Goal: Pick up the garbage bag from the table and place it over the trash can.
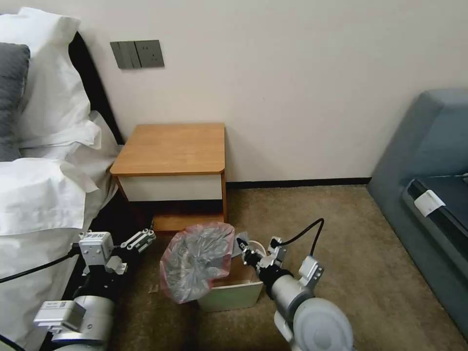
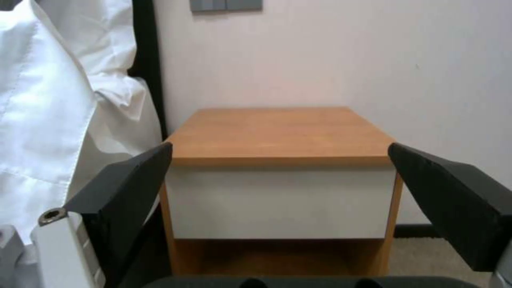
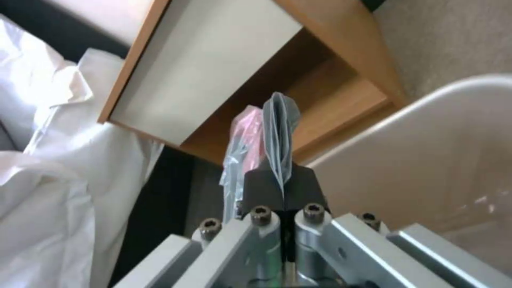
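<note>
Your right gripper (image 3: 281, 188) is pinched tight on a fold of the garbage bag (image 1: 197, 261), which billows over the trash can (image 1: 234, 292) below the nightstand (image 1: 173, 148). Your left gripper (image 1: 141, 240) hangs wide open beside the bed (image 1: 34, 195), holding nothing.

— where's the garbage bag (image 1: 197, 261)?
— it's a crinkly translucent grey sheet with a pink-red edge, spread open and draped over the left side of the trash can (image 1: 233, 294), hanging down past the rim there.
— and the bin itself?
— cream-beige, rectangular, upright on the carpet just in front of the table (image 1: 174, 148); its right part and front wall are uncovered.
— the table?
— an orange-brown wooden nightstand against the wall, white drawer front, open shelf beneath, top bare.
— any other look at the bag?
— in the right wrist view a thin fold of it (image 3: 280, 132) stands on edge beside the bin's rolled rim (image 3: 427, 132).
</note>
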Motion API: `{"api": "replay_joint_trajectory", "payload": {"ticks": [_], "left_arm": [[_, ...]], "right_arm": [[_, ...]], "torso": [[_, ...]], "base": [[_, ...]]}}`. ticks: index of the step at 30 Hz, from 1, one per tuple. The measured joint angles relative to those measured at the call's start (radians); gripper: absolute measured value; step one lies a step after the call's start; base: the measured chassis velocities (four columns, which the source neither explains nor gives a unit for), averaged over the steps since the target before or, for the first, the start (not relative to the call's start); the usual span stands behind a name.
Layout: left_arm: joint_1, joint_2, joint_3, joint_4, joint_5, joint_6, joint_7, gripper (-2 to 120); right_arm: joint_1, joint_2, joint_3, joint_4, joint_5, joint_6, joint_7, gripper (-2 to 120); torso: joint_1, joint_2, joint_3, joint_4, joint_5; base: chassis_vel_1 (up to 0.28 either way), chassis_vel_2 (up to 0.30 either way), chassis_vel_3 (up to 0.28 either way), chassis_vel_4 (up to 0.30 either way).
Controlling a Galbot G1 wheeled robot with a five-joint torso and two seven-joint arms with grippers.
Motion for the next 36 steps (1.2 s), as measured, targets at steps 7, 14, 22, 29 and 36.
{"api": "replay_joint_trajectory", "payload": {"ticks": [7,14,22,29,36], "left_arm": [[0.0,-0.003,0.0,0.0,0.003,-0.003,0.001,100],[-0.001,0.002,-0.001,0.0,0.003,-0.005,0.001,100],[-0.004,0.003,0.0,0.0,0.003,-0.008,0.001,100],[-0.008,0.012,0.0,0.006,0.003,-0.014,0.001,100],[-0.013,0.017,0.0,0.014,0.001,-0.015,0.0,100]], "right_arm": [[-0.01,0.035,-0.041,-0.005,-0.021,0.007,0.006,0],[-0.019,0.035,-0.028,-0.043,-0.057,0.022,-0.007,0],[-0.028,0.022,-0.019,-0.032,-0.074,0.016,-0.026,9],[-0.032,-0.027,0.024,-0.016,-0.098,0.009,-0.036,37],[-0.039,-0.062,0.059,0.01,-0.098,0.008,-0.036,60]], "torso": [[0.0,0.0,0.0,0.0,0.0],[0.0,0.0,0.0,0.0,0.0],[0.0,0.0,0.0,0.0,0.0001],[0.0,0.0,0.0,0.0,0.0002],[0.0,0.0,0.0,0.0,0.0001]], "base": [[0.0,0.0,0.0,0.0],[0.0,0.0,0.0,0.0],[0.0,0.0,0.0,0.0],[0.0,0.0,0.0,0.0],[0.0,0.0,0.0,0.0]]}}
